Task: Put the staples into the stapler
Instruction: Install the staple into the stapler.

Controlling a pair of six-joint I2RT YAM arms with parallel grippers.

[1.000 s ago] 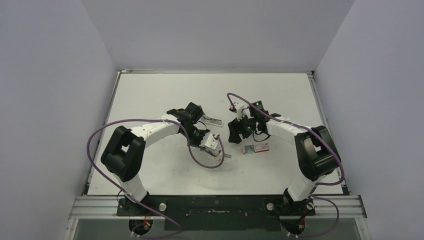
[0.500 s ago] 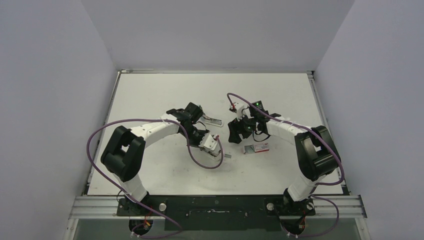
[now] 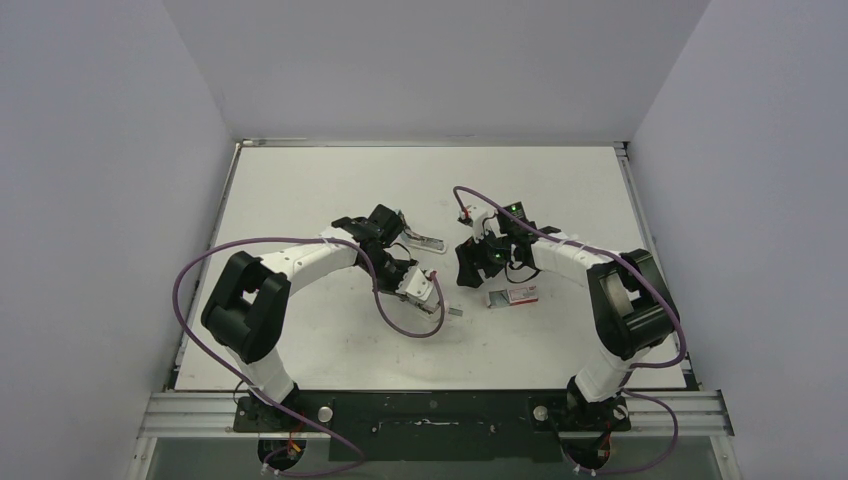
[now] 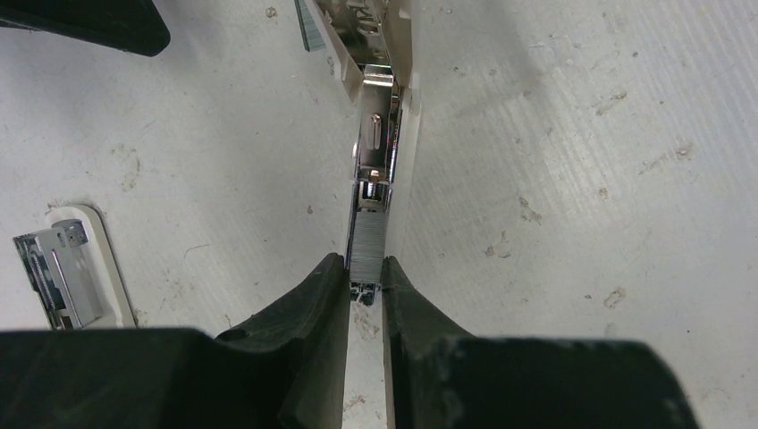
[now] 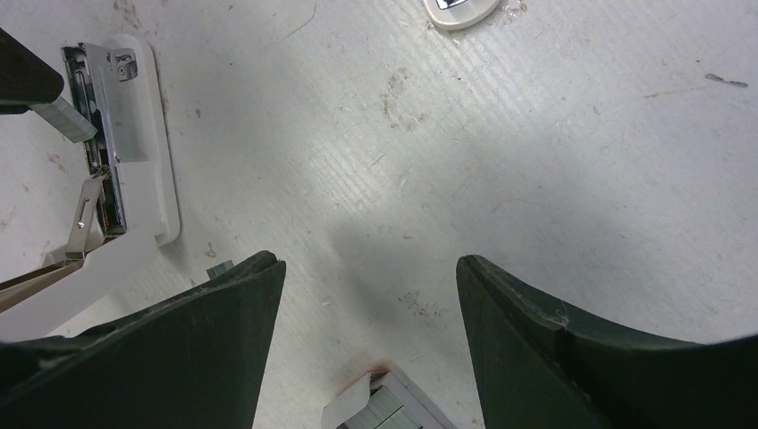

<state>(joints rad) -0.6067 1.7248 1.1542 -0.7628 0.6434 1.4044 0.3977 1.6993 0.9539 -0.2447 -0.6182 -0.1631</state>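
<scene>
The white stapler [image 4: 404,134] [image 3: 427,292] lies opened on the table, its metal channel [image 4: 374,134] facing up. A silvery strip of staples [image 4: 366,241] sits at the near end of that channel, and my left gripper [image 4: 365,268] [image 3: 408,274] is shut on it. In the right wrist view the stapler [image 5: 143,134] is at the left, with the strip [image 5: 71,121] over it. My right gripper [image 5: 369,264] [image 3: 467,268] hangs open just right of the stapler, holding nothing. The staple box [image 5: 384,407] [image 3: 513,296] lies under it, its flap up.
A short loose bit of staples [image 3: 455,311] [image 5: 219,266] lies near the stapler. A second small white and metal piece [image 3: 428,241] [image 4: 67,268] rests behind the left gripper. Purple cables loop beside both arms. Grey walls close in the table.
</scene>
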